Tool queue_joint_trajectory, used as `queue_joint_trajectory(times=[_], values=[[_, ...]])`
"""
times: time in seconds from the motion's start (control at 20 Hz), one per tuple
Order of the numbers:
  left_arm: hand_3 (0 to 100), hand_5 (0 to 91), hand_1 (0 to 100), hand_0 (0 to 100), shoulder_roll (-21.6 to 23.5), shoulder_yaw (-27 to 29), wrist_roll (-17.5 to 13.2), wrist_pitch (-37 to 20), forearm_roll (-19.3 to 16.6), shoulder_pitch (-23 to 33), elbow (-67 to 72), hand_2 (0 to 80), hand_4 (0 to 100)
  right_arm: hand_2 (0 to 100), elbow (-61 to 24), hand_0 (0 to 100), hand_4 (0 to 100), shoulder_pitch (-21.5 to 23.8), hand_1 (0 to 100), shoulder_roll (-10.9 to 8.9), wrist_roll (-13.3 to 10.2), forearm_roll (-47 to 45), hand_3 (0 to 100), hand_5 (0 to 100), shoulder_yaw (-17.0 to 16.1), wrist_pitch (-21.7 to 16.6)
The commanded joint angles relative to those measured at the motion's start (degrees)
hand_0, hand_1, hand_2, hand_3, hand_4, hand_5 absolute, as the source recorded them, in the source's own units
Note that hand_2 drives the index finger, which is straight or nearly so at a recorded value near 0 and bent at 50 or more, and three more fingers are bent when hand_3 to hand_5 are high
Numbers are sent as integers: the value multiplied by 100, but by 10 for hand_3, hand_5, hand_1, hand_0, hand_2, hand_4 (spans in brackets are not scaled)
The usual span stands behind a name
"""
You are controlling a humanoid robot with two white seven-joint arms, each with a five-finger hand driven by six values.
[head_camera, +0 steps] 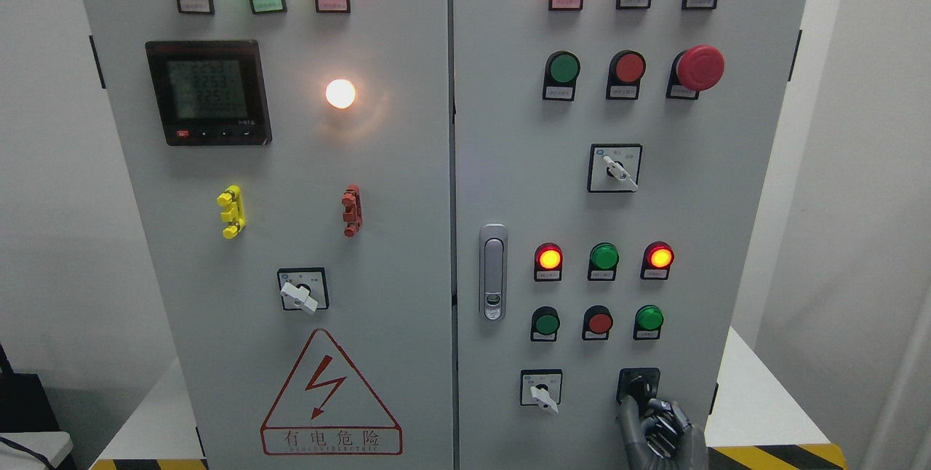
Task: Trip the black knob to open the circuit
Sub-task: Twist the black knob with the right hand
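Your right hand (658, 426) comes up from the bottom edge at the lower right of the cabinet (407, 186); its dark fingers (631, 415) are curled up against the black knob (639, 385), which sits just above the palm on the right door; you cannot tell from here whether the fingertips actually pinch the knob or only touch it. Just to the left of the hand is a white-handled selector switch (541, 391); above the hand runs a row of three small buttons (598, 322), and above those three indicator lamps (604, 257), the outer two lit red. Further left of the hand stands the door latch (493, 271); well up and to its right is the red mushroom button (700, 68).
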Motion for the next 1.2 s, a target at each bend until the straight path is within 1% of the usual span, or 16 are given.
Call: queue_joint_trajectory(times=[0.0, 0.1, 0.4, 0.55, 1.15], values=[[0, 0, 389, 120, 0, 0, 3, 2, -185, -44, 0, 0, 0, 644, -41, 644, 915, -7, 758, -5, 148, -252, 932, 933, 15, -63], [0, 0, 389, 120, 0, 0, 3, 2, -193, -44, 0, 0, 0, 647, -77, 643, 916, 2, 758, -5, 148, -411, 933, 933, 59, -63], [0, 0, 389, 120, 0, 0, 3, 2, -185, -44, 0, 0, 0, 650, -77, 639, 917, 2, 758, -5, 157, -429, 941, 933, 68, -54], [0, 0, 389, 120, 0, 0, 3, 2, -193, -44, 0, 0, 0, 651, -77, 637, 918, 2, 759, 3, 288, -447, 943, 934, 68, -54], [0, 0, 389, 120, 0, 0, 3, 2, -193, -44, 0, 0, 0, 655, -112, 633, 921, -7, 761, -5, 306, -1009, 946, 934, 86, -28]])
